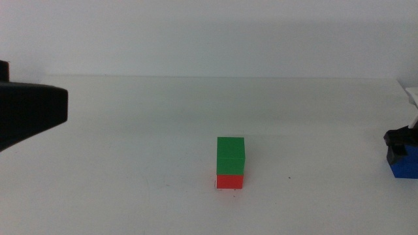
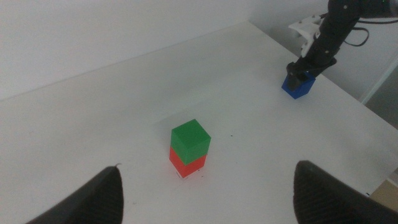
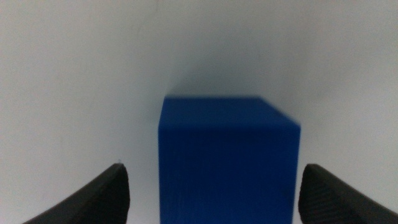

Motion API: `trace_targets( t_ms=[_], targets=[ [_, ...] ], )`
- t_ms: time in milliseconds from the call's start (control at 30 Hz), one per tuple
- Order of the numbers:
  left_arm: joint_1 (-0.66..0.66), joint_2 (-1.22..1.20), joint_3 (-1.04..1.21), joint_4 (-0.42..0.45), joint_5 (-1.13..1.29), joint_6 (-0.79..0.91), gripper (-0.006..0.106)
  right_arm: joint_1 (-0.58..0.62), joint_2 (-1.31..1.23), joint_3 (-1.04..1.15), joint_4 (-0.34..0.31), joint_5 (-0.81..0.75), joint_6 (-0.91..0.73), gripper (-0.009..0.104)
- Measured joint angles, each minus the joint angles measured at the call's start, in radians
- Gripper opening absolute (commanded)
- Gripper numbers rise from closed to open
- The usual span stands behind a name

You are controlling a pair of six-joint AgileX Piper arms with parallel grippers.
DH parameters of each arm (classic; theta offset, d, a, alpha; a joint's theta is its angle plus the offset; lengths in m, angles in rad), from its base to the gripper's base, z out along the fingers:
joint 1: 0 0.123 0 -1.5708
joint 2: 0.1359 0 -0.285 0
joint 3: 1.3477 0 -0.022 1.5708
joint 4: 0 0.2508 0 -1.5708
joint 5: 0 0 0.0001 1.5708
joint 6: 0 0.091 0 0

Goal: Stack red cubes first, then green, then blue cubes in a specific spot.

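Cubes on the white bench [image 1: 130, 183]: three in all, one of each colour. One small matte bright red cube [image 1: 230, 181] sits on the bench near the middle. One small matte mid-green cube [image 1: 230, 155] rests squarely on top of it, touching, edges roughly in line. One small matte deep blue cube [image 1: 402, 163] stands on the bench well apart from that pair, at the right edge of the middle view.

Right claw [image 3: 211, 186]: jaws spread wide, one on either side of the blue cube, clear gaps both sides, not gripping. From the left wrist view this claw sits right at the blue cube.

Left claw [image 2: 208, 193]: jaws wide apart, holding nothing, above the bench on the left, well back from the red-green stack.
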Motion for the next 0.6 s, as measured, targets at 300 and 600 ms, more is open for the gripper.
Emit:
trace_targets(
  t_ms=[300,600],
  targets=[
    [0.0,0.0,0.0,0.0,0.0,0.0,0.094,0.049,-0.016,-0.009,-0.05,-0.013,0.086,0.011],
    [0.0,0.0,0.0,0.0,0.0,0.0,0.094,0.549,-0.191,-0.27,-0.17,0.302,0.568,0.01]
  ],
)
